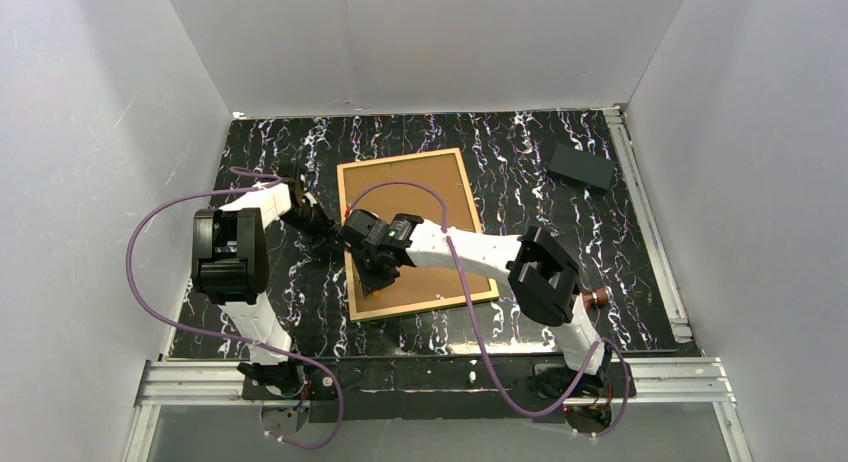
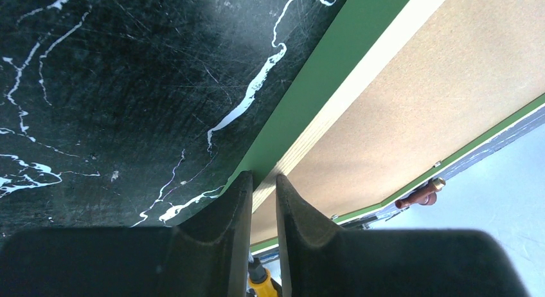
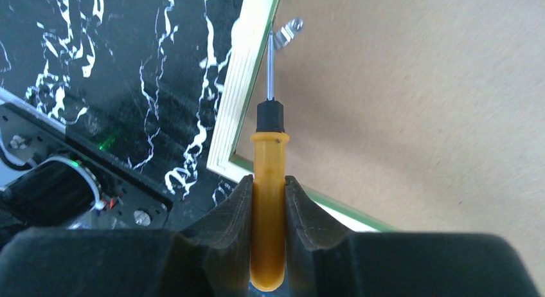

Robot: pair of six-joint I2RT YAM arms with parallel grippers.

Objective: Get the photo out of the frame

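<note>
frame (image 1: 397, 157) lies back-up in the middle of the table (image 1: 520, 147), long sides running away from the arm bases; brown backing panel (image 3: 418, 117) sits in it; photo hidden in every view

left gripper (image 2: 263, 178) is at the frame's left edge, jaws almost together across the rim; one finger (image 2: 218, 233) on the green outer side, the other on the backing side; the pale rim runs into the narrow gap; reads as a pinch on the rim

right gripper (image 3: 268, 180) is clenched on the yellow handle of a screwdriver (image 3: 268, 152), over the near-left part of the panel; shaft points along the inside of the rim, tip at a small metal tab (image 3: 287, 31) there; can't tell if the tip is under the tab

black box (image 1: 580, 165) at far right of the table, well apart from the frame
</note>
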